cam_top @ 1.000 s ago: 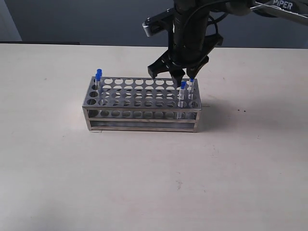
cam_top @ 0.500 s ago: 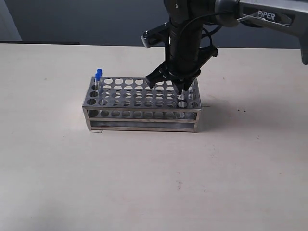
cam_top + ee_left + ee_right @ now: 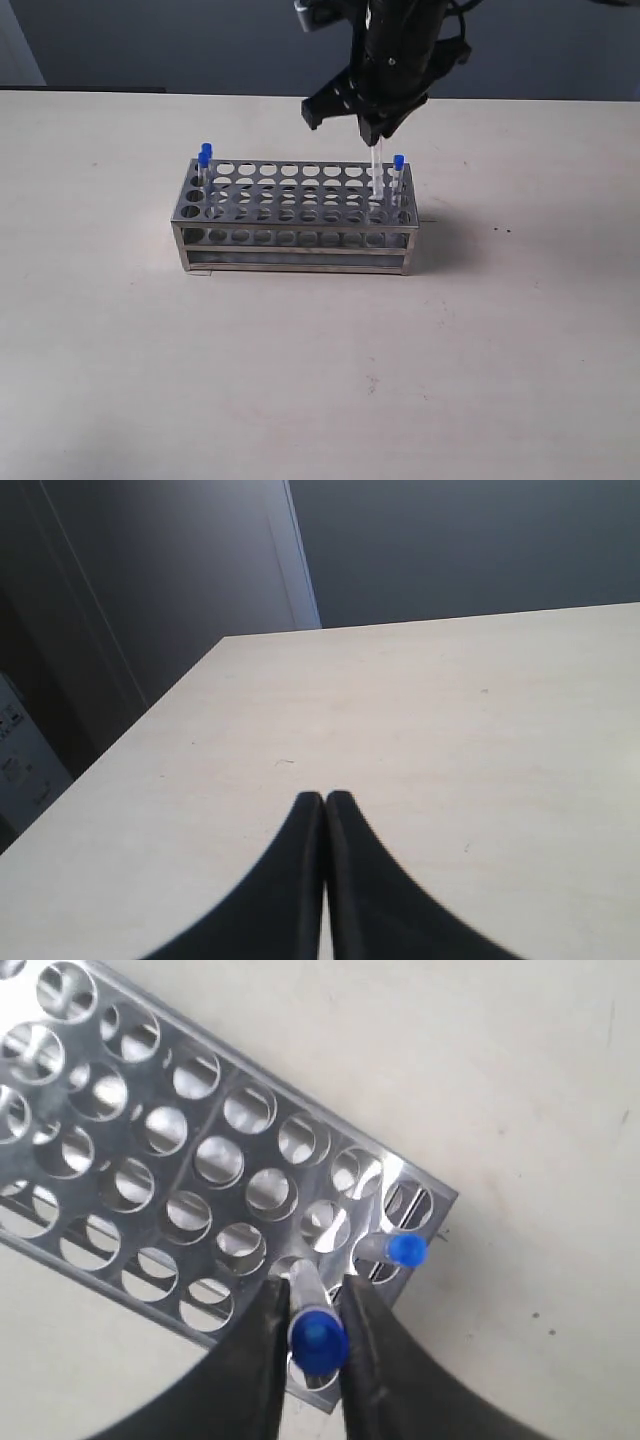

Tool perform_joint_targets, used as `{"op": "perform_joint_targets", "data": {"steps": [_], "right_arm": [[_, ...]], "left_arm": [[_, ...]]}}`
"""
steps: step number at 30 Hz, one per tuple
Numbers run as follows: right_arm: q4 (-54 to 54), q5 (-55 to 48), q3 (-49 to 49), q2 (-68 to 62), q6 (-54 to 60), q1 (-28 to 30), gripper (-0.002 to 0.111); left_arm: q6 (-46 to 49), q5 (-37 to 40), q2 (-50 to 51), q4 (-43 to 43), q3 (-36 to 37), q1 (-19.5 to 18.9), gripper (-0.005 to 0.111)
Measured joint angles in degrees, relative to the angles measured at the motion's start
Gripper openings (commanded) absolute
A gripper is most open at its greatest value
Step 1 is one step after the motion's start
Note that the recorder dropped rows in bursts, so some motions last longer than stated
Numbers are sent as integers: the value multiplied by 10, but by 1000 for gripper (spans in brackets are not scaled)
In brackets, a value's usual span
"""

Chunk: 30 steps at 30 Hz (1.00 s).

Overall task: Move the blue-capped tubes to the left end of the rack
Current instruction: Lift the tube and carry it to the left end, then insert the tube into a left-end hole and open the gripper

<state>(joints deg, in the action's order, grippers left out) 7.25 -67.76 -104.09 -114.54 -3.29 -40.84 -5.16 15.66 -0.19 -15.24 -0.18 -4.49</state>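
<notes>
The steel rack (image 3: 295, 215) stands mid-table with its holed top plate up. Two blue-capped tubes (image 3: 204, 160) stand at its left end. My right gripper (image 3: 376, 132) hangs above the rack's right end, shut on a third blue-capped tube (image 3: 377, 172) that is lifted partly out of its hole. In the right wrist view that tube's cap (image 3: 318, 1338) sits between the black fingers (image 3: 262, 1330). A fourth tube (image 3: 397, 172) stays in the rack's right end corner, with its cap (image 3: 406, 1251) beside the held one. My left gripper (image 3: 324, 798) is shut on nothing over bare table.
The pale table (image 3: 300, 380) stretches round the rack on all sides. In the left wrist view the table's edge (image 3: 150, 715) runs beside a dark wall and a door frame (image 3: 298, 560).
My right gripper came down onto the rack's right end, shut on a blue-capped tube and rose, drawing it partly out of its hole. The rack and other tubes stayed put.
</notes>
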Motion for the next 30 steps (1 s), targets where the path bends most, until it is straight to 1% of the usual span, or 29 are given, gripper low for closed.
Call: {"op": "perform_joint_targets", "data": {"steps": [6, 11, 13, 16, 19, 25, 30], "right_arm": [[-36, 47, 0, 47, 23, -7, 0], [-89, 123, 0, 61, 85, -41, -1], [-123, 138, -13, 55, 111, -57, -1], [-162, 124, -55, 23, 141, -78, -1], [-166, 101, -104, -20, 152, -90, -1], [-175, 49, -188, -96, 155, -94, -1], [-183, 37, -216, -132, 160, -94, -1]], "left_arm": [[0, 0, 0, 0, 0, 0, 0], [0, 0, 0, 0, 0, 0, 0], [0, 0, 0, 0, 0, 0, 0], [0, 0, 0, 0, 0, 0, 0], [0, 0, 0, 0, 0, 0, 0], [0, 0, 0, 0, 0, 0, 0], [0, 0, 0, 0, 0, 0, 0]]}}
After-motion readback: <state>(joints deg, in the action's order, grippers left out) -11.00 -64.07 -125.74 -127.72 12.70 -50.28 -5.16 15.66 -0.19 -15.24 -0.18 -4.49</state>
